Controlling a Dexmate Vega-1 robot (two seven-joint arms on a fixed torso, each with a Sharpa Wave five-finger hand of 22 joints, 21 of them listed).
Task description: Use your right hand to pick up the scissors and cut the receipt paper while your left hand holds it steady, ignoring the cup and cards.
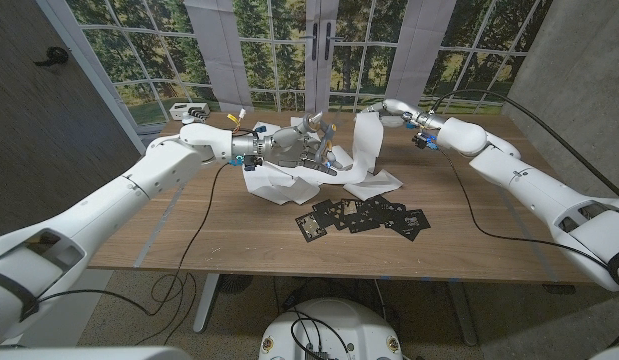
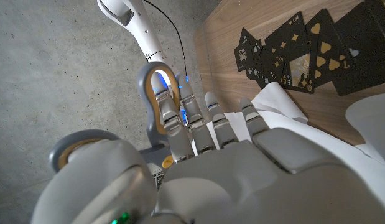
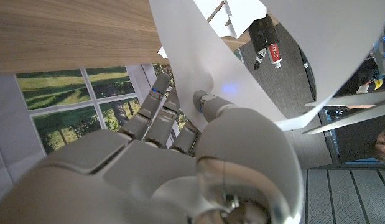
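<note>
Left hand [image 1: 301, 146] raised over the worktop [image 1: 229, 235], gripping the scissors [image 2: 160, 99] by the handle loops. Right hand [image 1: 387, 110] lifted, holding the receipt paper [image 1: 365, 140], which hangs to the worktop. Cards [image 1: 364, 216] nearby.

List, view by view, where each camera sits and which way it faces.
Head view: on the robot's head, looking down the table; both arms, left hand with scissors, right hand at the receipt paper.
Left wrist view: behind left hand, toward cards.
Right wrist view: behind right hand, facing paper.
Shared: cards, paper.
</note>
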